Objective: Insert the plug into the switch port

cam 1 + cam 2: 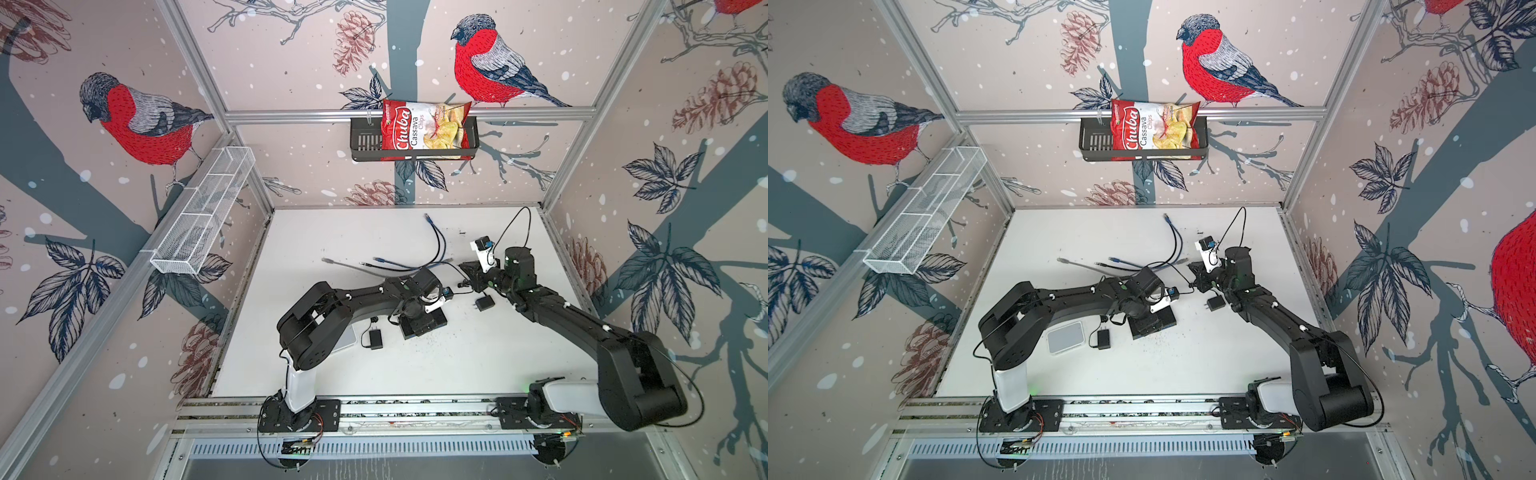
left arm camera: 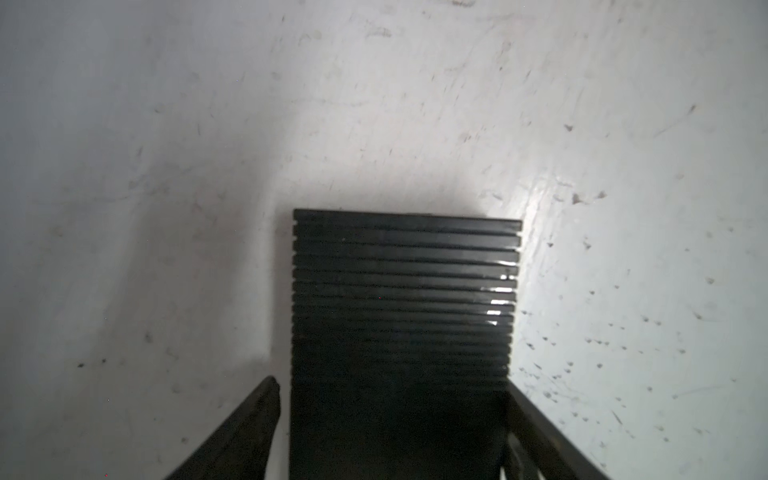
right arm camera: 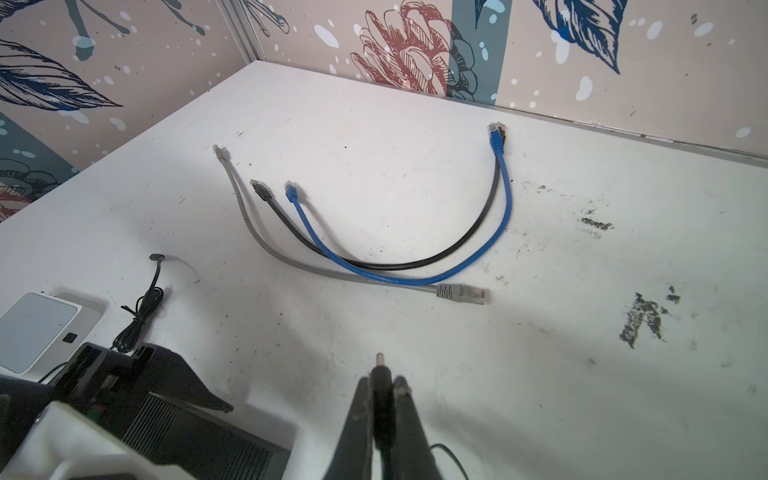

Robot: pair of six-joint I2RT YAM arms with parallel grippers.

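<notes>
Nearest us, the left gripper point(image 2: 390, 384) straddles the black ribbed switch box point(image 2: 405, 291), which lies flat on the scuffed white tabletop point(image 2: 166, 166). Its jaws stand wide on either side, though we cannot tell whether they actually press it. Just beyond, the right gripper point(image 3: 382, 380) is clamped on the small black barrel plug point(image 3: 379, 365), whose tip pokes forward above the table, apart from the switch. Farther back lie a grey patch cable point(image 3: 461, 293) and a blue patch cable point(image 3: 505, 216).
</notes>
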